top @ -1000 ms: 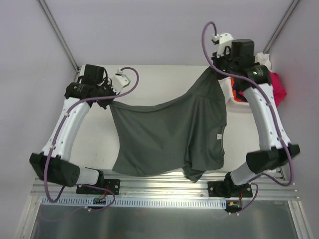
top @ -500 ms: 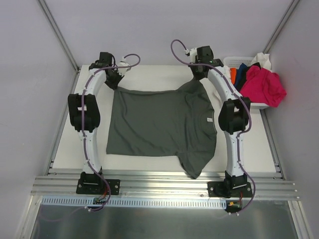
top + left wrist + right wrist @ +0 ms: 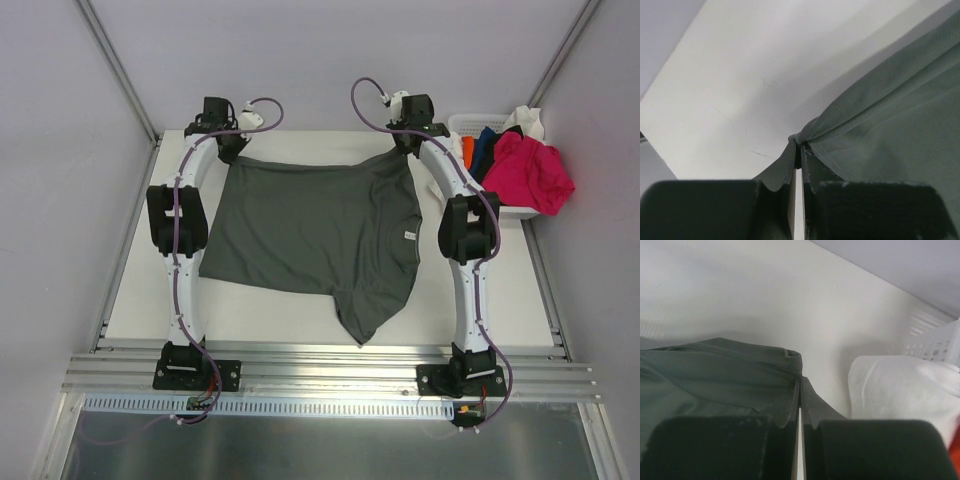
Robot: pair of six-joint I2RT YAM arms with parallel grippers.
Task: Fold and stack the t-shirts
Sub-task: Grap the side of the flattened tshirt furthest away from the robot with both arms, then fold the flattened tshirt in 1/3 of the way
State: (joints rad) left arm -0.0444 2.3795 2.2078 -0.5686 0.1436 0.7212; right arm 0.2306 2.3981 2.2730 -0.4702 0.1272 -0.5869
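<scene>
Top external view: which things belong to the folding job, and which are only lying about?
Job:
charcoal grey t-shirt, pinched by left gripper and right gripper; magenta t-shirt, navy t-shirt, orange t-shirt, white t-shirt.

Just there:
white plastic basket holding the spare shirts; table.

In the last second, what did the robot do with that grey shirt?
The left fingers and right fingers, pinching the grey t-shirt by its far edge throughout, swung it from mid-air out over the table, laid it flat and dragged it farther from the near edge. The basket of shirts stayed put.
</scene>
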